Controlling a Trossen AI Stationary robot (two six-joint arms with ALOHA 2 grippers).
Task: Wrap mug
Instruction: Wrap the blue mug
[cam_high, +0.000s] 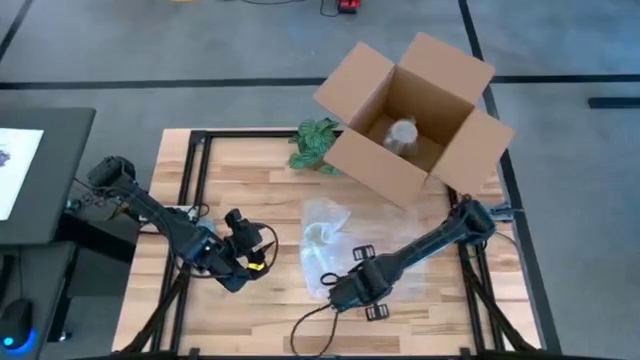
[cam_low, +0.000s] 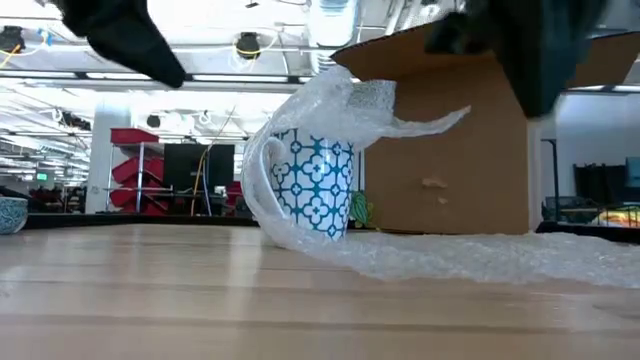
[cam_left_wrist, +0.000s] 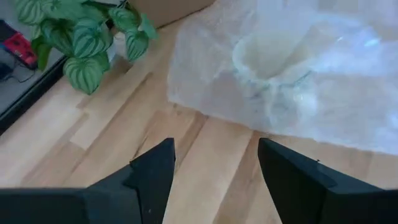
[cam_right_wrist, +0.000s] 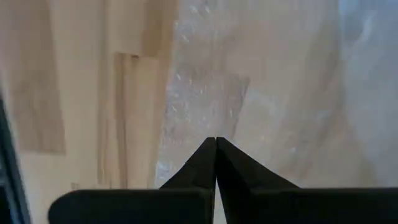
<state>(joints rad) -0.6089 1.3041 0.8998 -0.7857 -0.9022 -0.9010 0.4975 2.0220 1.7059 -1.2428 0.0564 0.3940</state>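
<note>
A white mug with a teal pattern (cam_low: 315, 190) stands upright on a bubble wrap sheet (cam_high: 335, 262) in the middle of the table. Part of the sheet is draped over the mug's top (cam_low: 350, 100); the remainder lies flat toward the table's right (cam_low: 470, 255). My left gripper (cam_high: 264, 248) is open, left of the mug, its fingers pointing at the mug (cam_left_wrist: 273, 59) and the wrap (cam_left_wrist: 323, 112). My right gripper (cam_high: 328, 290) is shut, over the sheet's near left part (cam_right_wrist: 205, 93). My right gripper's shut fingertips (cam_right_wrist: 216, 146) point down at the bubble wrap near its near left edge (cam_right_wrist: 171, 143). I cannot tell whether they touch it or have any of it between them; the sheet there lies flat.
An open cardboard box (cam_high: 440, 95) stands at the far right, with a wrapped item (cam_high: 402, 132) inside. A green potted plant (cam_high: 315, 145) stands left of the box. Bare wood (cam_high: 200, 190) lies at the table's left and along the near edge.
</note>
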